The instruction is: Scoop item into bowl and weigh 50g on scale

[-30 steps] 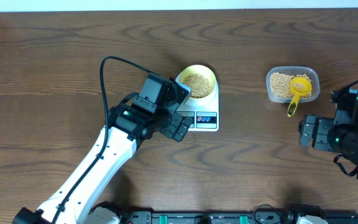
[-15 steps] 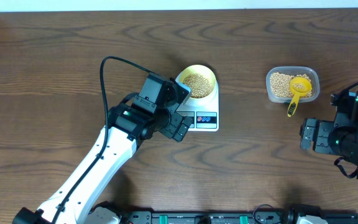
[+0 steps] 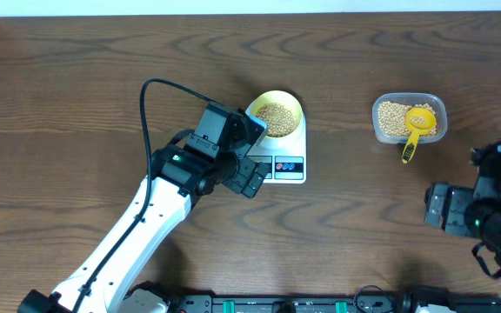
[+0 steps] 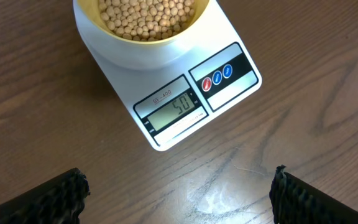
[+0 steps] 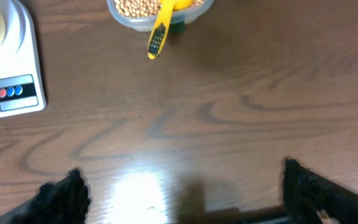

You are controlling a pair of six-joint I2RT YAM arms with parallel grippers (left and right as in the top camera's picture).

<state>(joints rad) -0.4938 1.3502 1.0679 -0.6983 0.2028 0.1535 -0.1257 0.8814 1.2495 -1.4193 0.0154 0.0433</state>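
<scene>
The beans (image 4: 148,15) lie in the pale yellow bowl (image 4: 151,55). The bowl stands on the round platform of the white scale (image 4: 232,93), near the middle of the worktop (image 3: 76,78). The display (image 4: 174,109) seems to read 50, so in my judgement the target weight is reached or very close.

The main risk is the left pincer (image 4: 179,190). It hangs released and empty, with its fingers wide apart, just beside the front edge of the scale. If this arm moves carelessly, a finger or the wrist could touch the scale or the bowl. That could change the reading, push the bowl off centre or spill beans.

The right pincer (image 5: 182,186) is also released and empty. It is well apart from the scale, so it is less of a danger. The yellow scoop (image 3: 416,130) rests in the clear container (image 3: 376,115) with its handle over the rim, and a bump there could tip it out.

Some things are hard to make out:
- The digits are small and tilted, and I cannot read any unit.
- From overhead, the left arm covers the left part of the scale and part of the bowl's edge.
- The left wrist view cuts off the far side of the bowl.
- The right wrist view is blurred and cuts off most of the container.
</scene>
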